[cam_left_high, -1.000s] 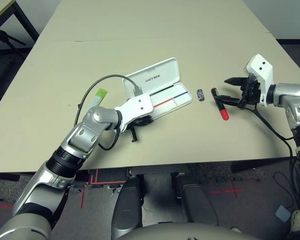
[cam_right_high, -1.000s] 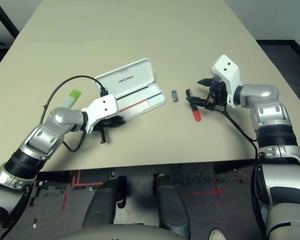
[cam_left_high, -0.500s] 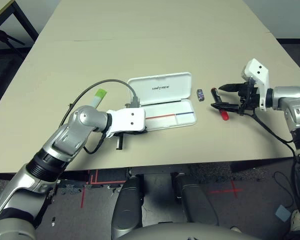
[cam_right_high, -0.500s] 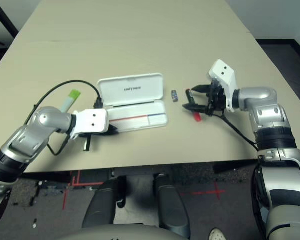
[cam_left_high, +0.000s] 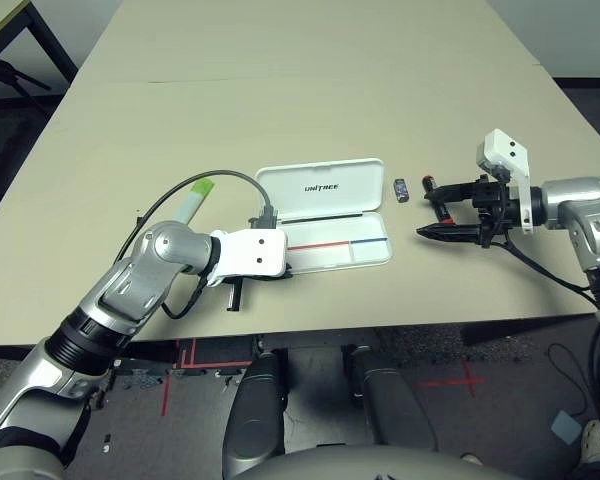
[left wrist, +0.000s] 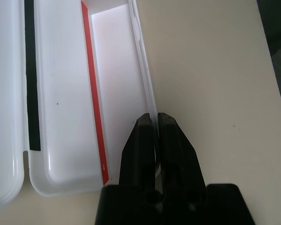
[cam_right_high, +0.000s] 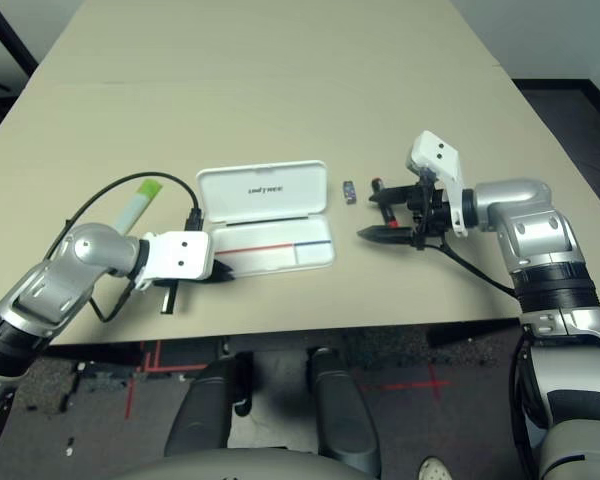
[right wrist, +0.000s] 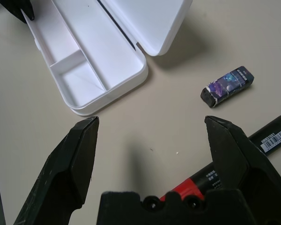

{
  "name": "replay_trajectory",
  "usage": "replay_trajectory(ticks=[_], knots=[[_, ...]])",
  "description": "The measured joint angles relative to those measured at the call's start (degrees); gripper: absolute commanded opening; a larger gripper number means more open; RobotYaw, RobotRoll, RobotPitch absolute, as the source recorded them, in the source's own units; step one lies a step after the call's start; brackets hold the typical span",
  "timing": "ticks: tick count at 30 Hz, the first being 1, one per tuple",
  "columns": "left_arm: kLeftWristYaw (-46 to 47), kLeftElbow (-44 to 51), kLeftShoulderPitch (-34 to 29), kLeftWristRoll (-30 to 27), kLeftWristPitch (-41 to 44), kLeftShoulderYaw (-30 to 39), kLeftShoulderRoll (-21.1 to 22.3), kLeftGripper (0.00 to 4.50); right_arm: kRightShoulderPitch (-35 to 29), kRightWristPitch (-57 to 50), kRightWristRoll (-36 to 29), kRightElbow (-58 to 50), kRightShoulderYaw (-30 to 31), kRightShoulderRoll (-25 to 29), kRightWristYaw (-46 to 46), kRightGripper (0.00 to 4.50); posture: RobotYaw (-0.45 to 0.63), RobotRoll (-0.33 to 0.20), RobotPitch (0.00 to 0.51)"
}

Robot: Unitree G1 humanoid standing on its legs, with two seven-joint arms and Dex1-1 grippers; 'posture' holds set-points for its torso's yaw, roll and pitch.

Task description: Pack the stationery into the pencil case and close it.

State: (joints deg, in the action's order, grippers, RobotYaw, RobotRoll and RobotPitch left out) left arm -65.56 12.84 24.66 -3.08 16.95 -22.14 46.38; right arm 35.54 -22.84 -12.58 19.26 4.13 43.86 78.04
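While the white pencil case (cam_left_high: 325, 215) lies open near the table's front edge, nothing has been packed. Its front wall is pinched by the closed left gripper (left wrist: 156, 132). The right gripper (cam_left_high: 442, 212) is spread wide above the red marker (right wrist: 253, 145). The green-capped highlighter (cam_left_high: 193, 197) and small dark block (cam_left_high: 401, 189) remain outside.

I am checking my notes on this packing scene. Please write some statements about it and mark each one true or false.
1. The pencil case lies open. True.
2. The left gripper is shut on the pencil case's front wall. True.
3. The red marker lies inside the case. False: it lies on the table.
4. The right gripper is shut. False: it is open.
5. The highlighter lies on the table, left of the case. True.
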Motion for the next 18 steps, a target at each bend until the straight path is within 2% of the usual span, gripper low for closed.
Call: replay_trajectory(ticks=[1, 2, 4, 12, 18], knots=[[0.0, 0.0, 0.0, 0.0, 0.0, 0.0, 0.0, 0.02, -0.1, 0.0, 0.0, 0.0, 0.1, 0.0, 0.0, 4.50, 0.02, 0.000, 0.210], [0.0, 0.0, 0.0, 0.0, 0.0, 0.1, 0.0, 0.61, -0.1, 0.0, 0.0, 0.0, 0.2, 0.0, 0.0, 4.50, 0.02, 0.000, 0.210], [0.0, 0.0, 0.0, 0.0, -0.1, 0.7, 0.0, 1.22, -0.1, 0.0, 0.0, 0.0, 0.2, 0.0, 0.0, 4.50, 0.02, 0.000, 0.210], [-0.1, 1.8, -1.0, -0.1, -0.2, 1.9, 1.3, 4.46, -0.1, 0.4, 0.3, 0.3, 0.4, -0.2, -0.3, 4.50, 0.03, 0.000, 0.192], [-0.8, 5.4, -2.4, -2.1, 0.4, 5.2, 2.6, 4.49, 0.3, 0.6, -0.2, 0.8, 0.3, -1.5, -0.4, 4.50, 0.03, 0.000, 0.179]])
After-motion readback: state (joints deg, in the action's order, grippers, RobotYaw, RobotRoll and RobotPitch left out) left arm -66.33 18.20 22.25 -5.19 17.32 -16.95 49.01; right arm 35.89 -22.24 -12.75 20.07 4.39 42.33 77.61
